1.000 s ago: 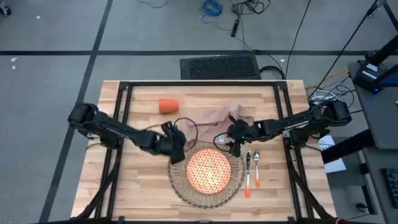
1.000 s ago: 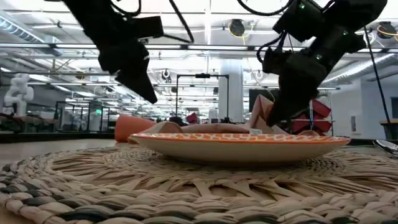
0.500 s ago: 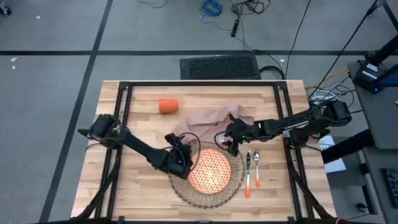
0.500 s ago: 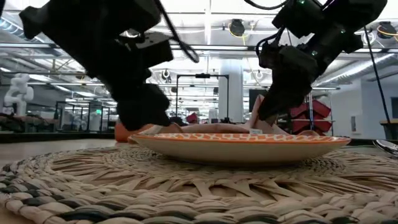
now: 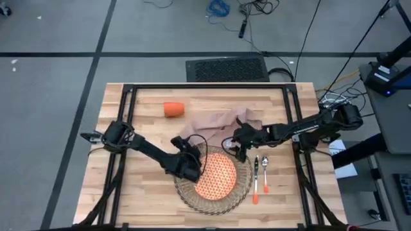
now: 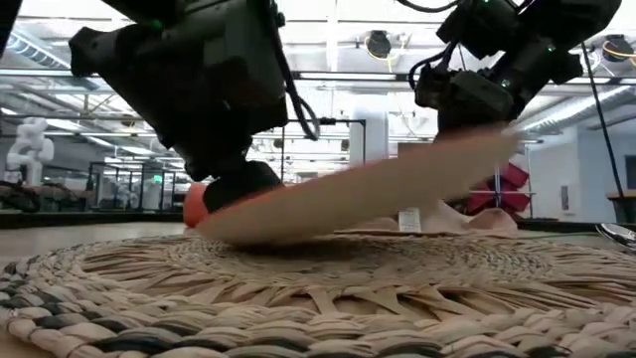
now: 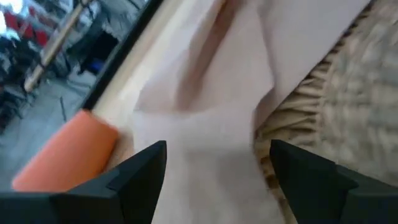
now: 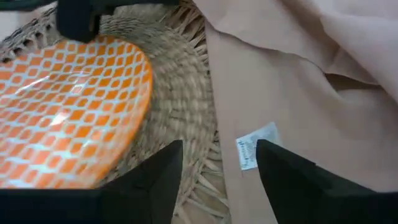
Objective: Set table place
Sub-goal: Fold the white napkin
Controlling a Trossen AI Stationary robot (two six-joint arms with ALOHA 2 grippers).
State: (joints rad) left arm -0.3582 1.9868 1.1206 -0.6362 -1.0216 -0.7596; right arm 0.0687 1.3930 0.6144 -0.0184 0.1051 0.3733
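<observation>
Both pincers [image 5: 190, 165] [image 5: 240, 149] low beside plate [image 5: 215, 174]

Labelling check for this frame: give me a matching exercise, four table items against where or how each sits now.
Items:
1. plate
2. cup
3. napkin
4. spoon

States:
A. lying on its side, far side of the table from the placemat
B. crumpled on the table, just beyond the placemat
C. tilted, one edge raised off the placemat
D. flat on the table beside the placemat, by the right arm

Pairs: 1-C, 2-A, 3-B, 4-D
</observation>
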